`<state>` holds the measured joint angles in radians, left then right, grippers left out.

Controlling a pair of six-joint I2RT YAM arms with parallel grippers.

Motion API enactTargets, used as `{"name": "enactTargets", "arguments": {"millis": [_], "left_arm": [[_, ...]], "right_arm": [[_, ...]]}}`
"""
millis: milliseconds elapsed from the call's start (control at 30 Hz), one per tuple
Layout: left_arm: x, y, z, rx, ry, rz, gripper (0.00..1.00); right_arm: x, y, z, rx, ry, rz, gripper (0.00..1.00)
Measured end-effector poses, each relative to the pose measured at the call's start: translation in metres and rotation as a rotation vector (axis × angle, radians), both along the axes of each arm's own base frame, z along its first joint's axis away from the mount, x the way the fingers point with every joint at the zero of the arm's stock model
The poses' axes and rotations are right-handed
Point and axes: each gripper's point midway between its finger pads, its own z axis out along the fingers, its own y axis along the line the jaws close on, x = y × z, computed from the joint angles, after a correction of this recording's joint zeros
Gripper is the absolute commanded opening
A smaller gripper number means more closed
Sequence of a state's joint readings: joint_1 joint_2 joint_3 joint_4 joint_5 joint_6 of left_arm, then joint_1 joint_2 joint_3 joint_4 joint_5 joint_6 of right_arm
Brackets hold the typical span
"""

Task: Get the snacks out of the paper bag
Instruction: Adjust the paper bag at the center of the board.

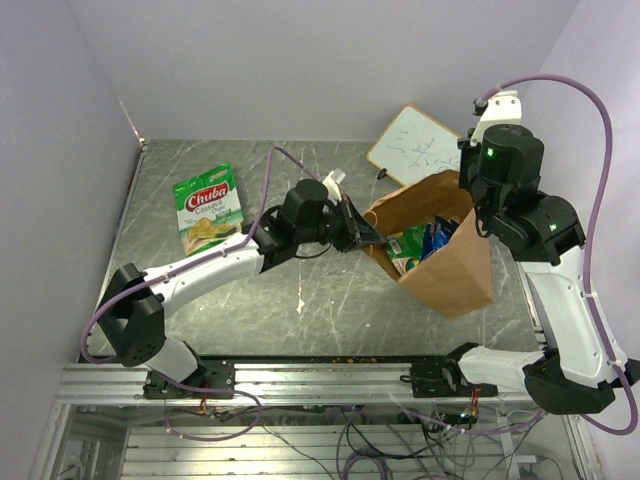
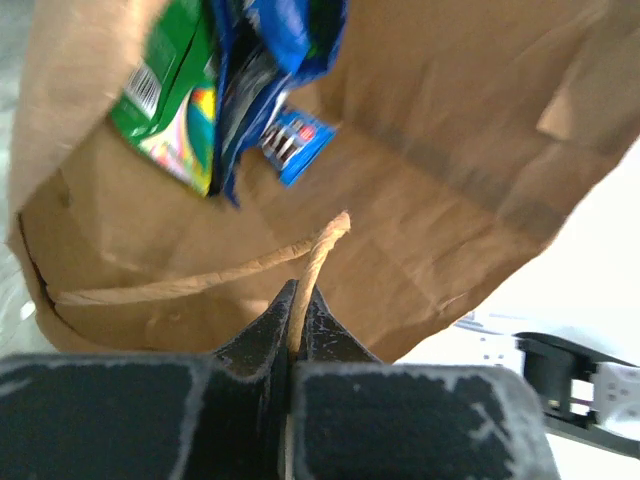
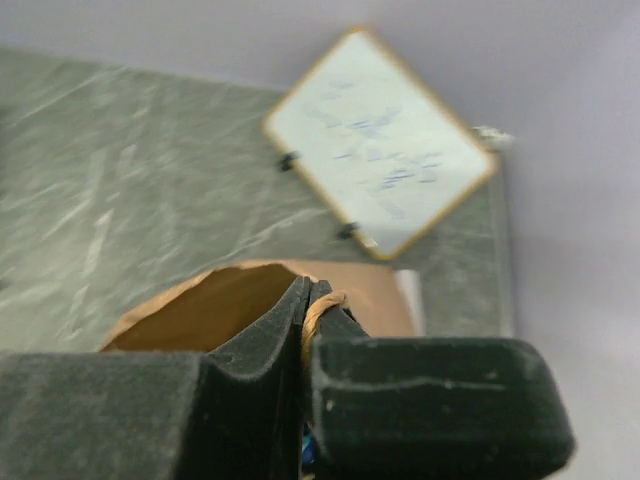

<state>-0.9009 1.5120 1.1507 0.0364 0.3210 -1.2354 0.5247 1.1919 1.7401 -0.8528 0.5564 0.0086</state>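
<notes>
The brown paper bag [image 1: 452, 262] is held up tilted by its handles, right of the table's middle with its mouth held wide. My left gripper [image 1: 366, 236] is shut on the bag's left twisted handle [image 2: 322, 243]; the left wrist view shows the jaws [image 2: 301, 290] pinching it. My right gripper [image 1: 476, 212] is shut on the opposite handle [image 3: 326, 304] at the bag's far right rim. A green packet [image 1: 408, 243] and blue packets [image 1: 438, 235] lie inside the bag, and also show in the left wrist view as a green packet [image 2: 175, 110] and a blue packet [image 2: 270, 60]. A green Chuba snack packet [image 1: 208, 207] lies flat on the table at the far left.
A white writing board [image 1: 418, 145] lies behind the bag at the back right and shows in the right wrist view [image 3: 380, 180]. Walls close the table at the back and left. A white scrap [image 1: 300, 304] lies near the front.
</notes>
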Motion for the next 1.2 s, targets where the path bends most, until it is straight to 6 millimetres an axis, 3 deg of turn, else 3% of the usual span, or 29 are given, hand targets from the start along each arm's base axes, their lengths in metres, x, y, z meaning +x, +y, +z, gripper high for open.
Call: {"name": "enactTargets", "arguments": {"millis": [167, 233, 300, 367, 433, 667, 800, 867, 1000, 1133, 1200], "left_arm": [[-0.027, 0.022, -0.062, 0.131, 0.066, -0.007, 0.12], [-0.036, 0.038, -0.072, 0.173, 0.064, -0.001, 0.14], [-0.041, 0.05, -0.071, 0.191, 0.039, 0.01, 0.14], [-0.043, 0.059, -0.063, 0.189, 0.005, 0.02, 0.17], [-0.048, 0.067, -0.057, 0.185, -0.026, 0.022, 0.22], [-0.069, 0.086, -0.062, 0.245, -0.065, -0.004, 0.57], [-0.076, 0.108, -0.063, 0.313, -0.093, 0.01, 0.69], [-0.078, 0.119, -0.06, 0.339, -0.108, 0.022, 0.83], [-0.08, 0.144, -0.045, 0.386, -0.141, 0.067, 0.88], [-0.078, 0.163, -0.019, 0.393, -0.205, 0.117, 0.85], [-0.076, 0.163, -0.004, 0.372, -0.239, 0.124, 0.81]], "right_arm": [[-0.017, 0.072, -0.049, 0.219, 0.116, 0.341, 0.0], [-0.034, 0.096, -0.067, 0.352, 0.175, 0.434, 0.0], [-0.049, 0.109, -0.08, 0.462, 0.225, 0.478, 0.0], [-0.062, 0.116, -0.091, 0.554, 0.277, 0.487, 0.0], [-0.067, 0.118, -0.088, 0.615, 0.294, 0.479, 0.0], [-0.07, 0.114, -0.045, 0.703, 0.21, 0.467, 0.0], [-0.079, 0.128, -0.067, 0.765, 0.292, 0.505, 0.0], [-0.083, 0.137, -0.086, 0.792, 0.37, 0.524, 0.0], [-0.09, 0.149, -0.112, 0.797, 0.495, 0.552, 0.0], [-0.099, 0.148, -0.11, 0.749, 0.523, 0.593, 0.0], [-0.101, 0.146, -0.108, 0.726, 0.512, 0.609, 0.0]]}}
